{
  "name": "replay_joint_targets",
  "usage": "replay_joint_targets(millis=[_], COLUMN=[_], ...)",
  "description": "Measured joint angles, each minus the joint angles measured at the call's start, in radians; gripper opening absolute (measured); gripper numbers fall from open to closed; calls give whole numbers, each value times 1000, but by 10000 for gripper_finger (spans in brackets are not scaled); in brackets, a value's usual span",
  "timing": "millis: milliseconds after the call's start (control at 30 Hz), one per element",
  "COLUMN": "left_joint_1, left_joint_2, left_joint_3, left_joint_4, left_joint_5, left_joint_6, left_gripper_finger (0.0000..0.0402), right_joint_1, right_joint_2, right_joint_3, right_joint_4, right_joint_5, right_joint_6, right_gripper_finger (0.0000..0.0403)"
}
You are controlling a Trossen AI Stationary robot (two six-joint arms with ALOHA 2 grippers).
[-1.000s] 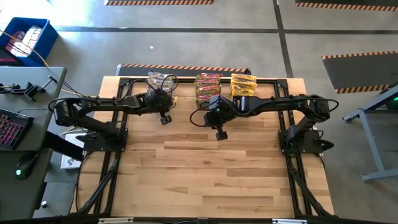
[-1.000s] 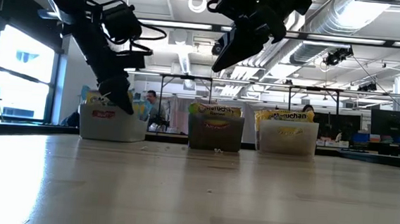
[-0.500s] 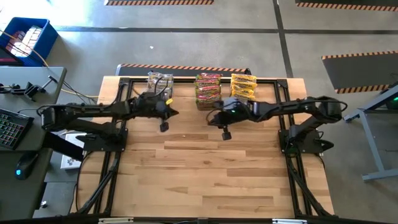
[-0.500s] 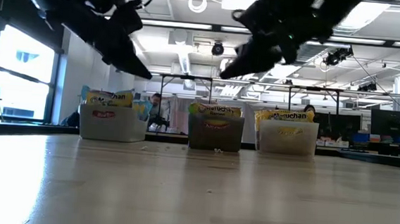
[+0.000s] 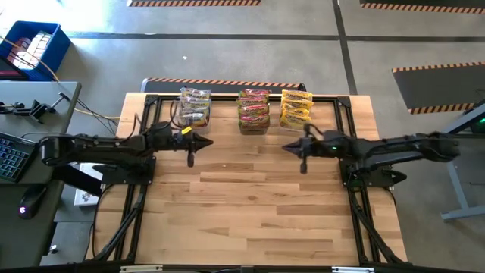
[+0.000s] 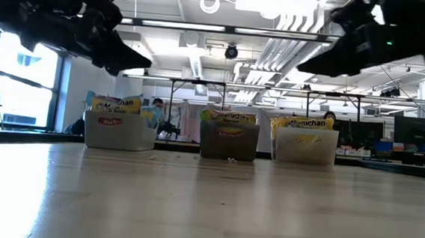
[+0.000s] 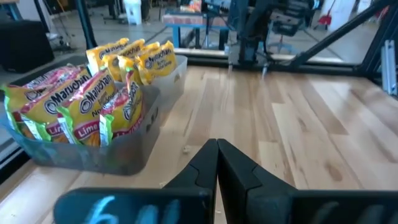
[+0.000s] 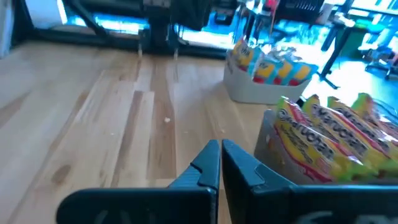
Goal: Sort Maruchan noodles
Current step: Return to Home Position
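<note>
Fingers (image 7: 202,171) together: left gripper (image 5: 209,141), right gripper (image 5: 286,147) (both aloft) | 3 tubs (image 6: 228,146) hold noodles (image 5: 296,106)

Left arm (image 5: 98,144) and right arm (image 5: 394,145) showing as black jointed links, yellow mark (image 5: 184,130) sitting by the left wrist, green light (image 6: 389,43) glowing on the right arm, matte-black fingers (image 7: 199,174) of left gripper (image 7: 217,148) and right gripper (image 8: 221,146) tapering to wedge tips

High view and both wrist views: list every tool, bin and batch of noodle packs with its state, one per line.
Left tool: shut, holding nothing, raised off the table.
Right tool: shut, holding nothing, raised off the table.
Left bin: upright, holds blue-accented packs.
Middle gray bin: upright, holds pink-accented packs.
Right bin: upright, holds yellow packs.
</note>
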Motion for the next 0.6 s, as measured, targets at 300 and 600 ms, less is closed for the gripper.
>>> replay_joint_targets(millis=[300, 600], left_joint_1=[0, 0], left_joint_2=[-225, -463], left_joint_3=[-110, -224], left_joint_4=[8, -54], left_joint_5=[-1, -2], left_joint_6=[-27, -62], left_gripper_finger=[0, 0], right_joint_1=[8, 8], right_joint_2=[-433, -800], right_joint_3=[-246, -347], right_joint_4=[5, -175], right_joint_5=[6, 8], right_joint_6=[65, 94], right_gripper_finger=[0, 0])
